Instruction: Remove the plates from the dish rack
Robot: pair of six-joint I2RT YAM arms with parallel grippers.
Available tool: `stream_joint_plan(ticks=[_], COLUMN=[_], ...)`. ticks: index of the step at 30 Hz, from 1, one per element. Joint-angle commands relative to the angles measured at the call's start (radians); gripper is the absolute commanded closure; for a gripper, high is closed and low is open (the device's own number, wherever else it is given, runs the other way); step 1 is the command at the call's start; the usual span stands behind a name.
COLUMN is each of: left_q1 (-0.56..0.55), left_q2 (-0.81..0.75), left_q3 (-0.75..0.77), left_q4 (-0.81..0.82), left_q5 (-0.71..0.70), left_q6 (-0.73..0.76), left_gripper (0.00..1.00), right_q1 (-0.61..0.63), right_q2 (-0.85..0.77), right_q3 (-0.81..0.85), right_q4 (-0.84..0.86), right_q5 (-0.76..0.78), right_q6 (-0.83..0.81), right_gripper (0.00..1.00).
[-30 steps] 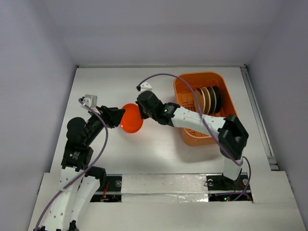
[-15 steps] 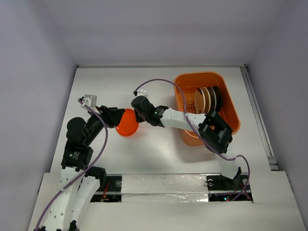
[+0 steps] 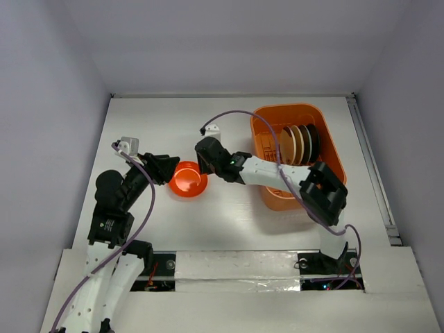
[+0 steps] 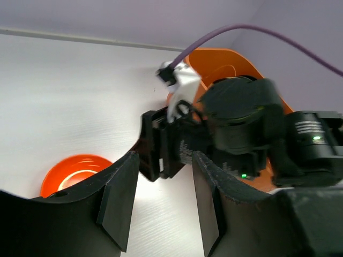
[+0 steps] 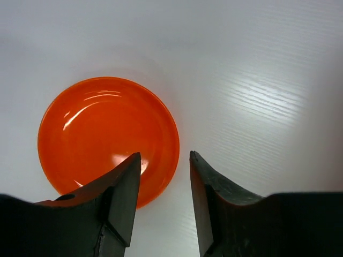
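One orange plate [image 5: 107,134] on table [image 5: 257,64]

- An orange plate [image 5: 107,139] lies flat on the white table [image 5: 257,80]
- The right gripper [image 5: 164,160] hangs over the plate's right rim, jaws parted, nothing gripped between them

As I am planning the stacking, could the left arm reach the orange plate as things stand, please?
Probably yes: the left gripper sits beside the orange plate's rim, though the right gripper hovers open over its other side.
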Motion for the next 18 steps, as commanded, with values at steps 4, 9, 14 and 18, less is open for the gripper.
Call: stream_joint_plan(ticks=[4,9,14,18], left_q1=[0.003,0.003,0.003,0.003], left_q2=[-0.011,-0.011,-0.014,-0.008], left_q3=[0.045,0.045,0.045,0.043], left_q4=[0.030,0.030,0.030,0.030], left_q5=[0.011,0.009,0.009,0.014], left_q6=[0.007,0.008,0.008,0.005], left_gripper=[0.59,0.59,0.59,0.59], right_q1=[0.000,-0.106,-0.277,-0.368], right_q2=[-0.262,-0.448,-0.636,-0.677], right_q3=[-0.072,-0.167,-0.322,-0.359], right_q4=[-0.022,-0.086,-0.103,-0.144], right_q5=[0.205,0.373,0.358,0.348], right_q6=[-0.066,-0.106,-0.144,-0.162], right_gripper=[0.58,1.00,1.00,0.98])
